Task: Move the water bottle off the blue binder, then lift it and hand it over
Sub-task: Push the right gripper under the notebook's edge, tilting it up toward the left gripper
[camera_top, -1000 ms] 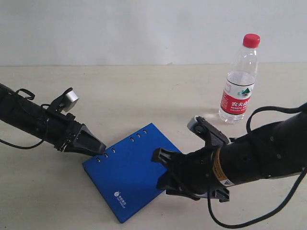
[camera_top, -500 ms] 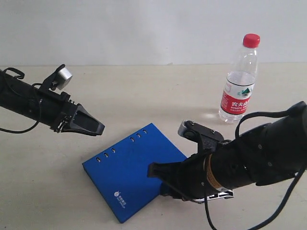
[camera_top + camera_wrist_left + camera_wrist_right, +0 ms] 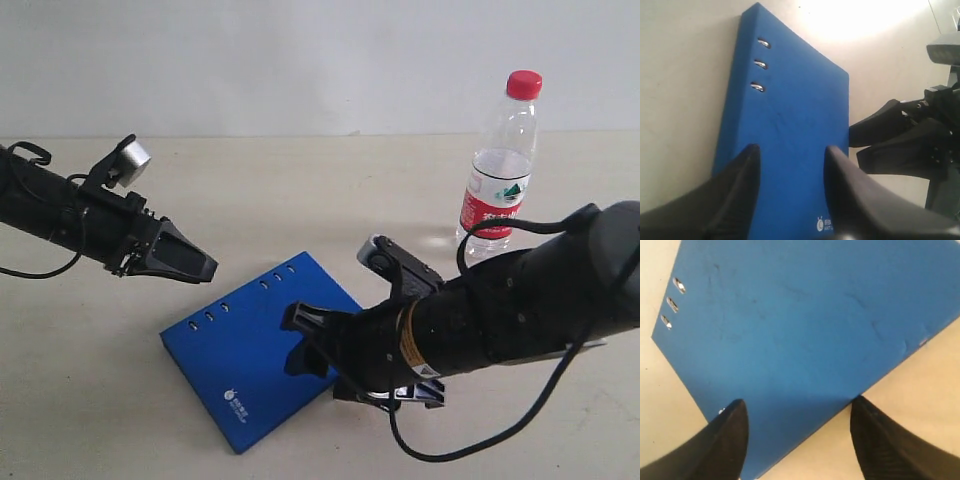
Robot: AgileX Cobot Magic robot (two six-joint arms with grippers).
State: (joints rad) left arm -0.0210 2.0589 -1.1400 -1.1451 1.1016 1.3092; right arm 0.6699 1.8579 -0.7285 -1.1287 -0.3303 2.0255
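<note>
Over the near right edge of the blue binder point(image 3: 238, 368), the right gripper point(image 3: 797, 402) is hanging low with its two black fingers point(image 3: 730, 435) spread wide apart. It is holding nothing. One finger is sitting over the blue cover and the other is sitting over the bare table point(image 3: 300, 190) just past the edge. I cannot tell if either finger is touching the binder. On the other side, the left gripper point(image 3: 792, 150) is floating up in the air, near the edge with the oval holes point(image 3: 278, 277). Its fingers are a little apart and it is gripping nothing too. It is pointing down toward the binder but is not touching it. The binder is lying flat and closed on the table between the two grippers, and nothing is resting on top of it. The water bottle point(image 3: 497, 190) is standing straight up on the table, far back on the right side, behind the right arm and well apart from the binder. Its red cap point(image 3: 523, 84) is sitting on top. The bottle is clear, and how much water it is holding is hard to see.
</note>
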